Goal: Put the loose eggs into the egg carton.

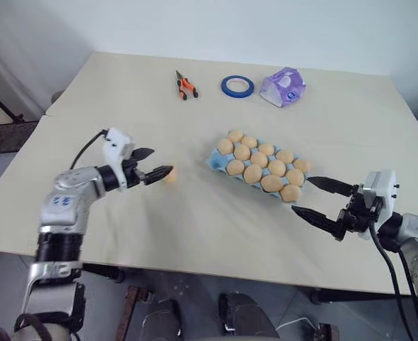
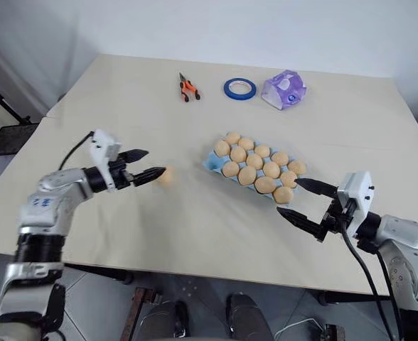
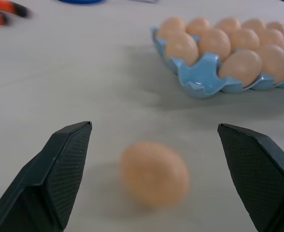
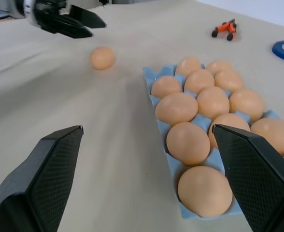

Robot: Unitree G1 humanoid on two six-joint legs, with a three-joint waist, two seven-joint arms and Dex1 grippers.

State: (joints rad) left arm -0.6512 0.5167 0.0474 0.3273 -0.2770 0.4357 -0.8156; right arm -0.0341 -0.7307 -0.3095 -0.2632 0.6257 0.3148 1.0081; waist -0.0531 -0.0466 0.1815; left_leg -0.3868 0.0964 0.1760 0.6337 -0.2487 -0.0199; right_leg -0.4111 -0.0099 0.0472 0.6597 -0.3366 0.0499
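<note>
Nearest, the right gripper (image 1: pixel 323 201) gaped empty at the egg carton's (image 1: pixel 216 163) four o'clock; one loose egg (image 1: pixel 170 176) lay at nine o'clock, between the open left gripper's (image 1: pixel 158 164) fingertips (image 3: pixel 67 154).

Both arms are silver-grey metal with black joint sections. Each wrist carries a white angular housing. The left hand (image 1: pixel 154 165) and right hand (image 1: pixel 313 198) have pointed black fingers with cross-hatched pads (image 3: pixel 67 169). Black cables trail from both wrists.
</note>
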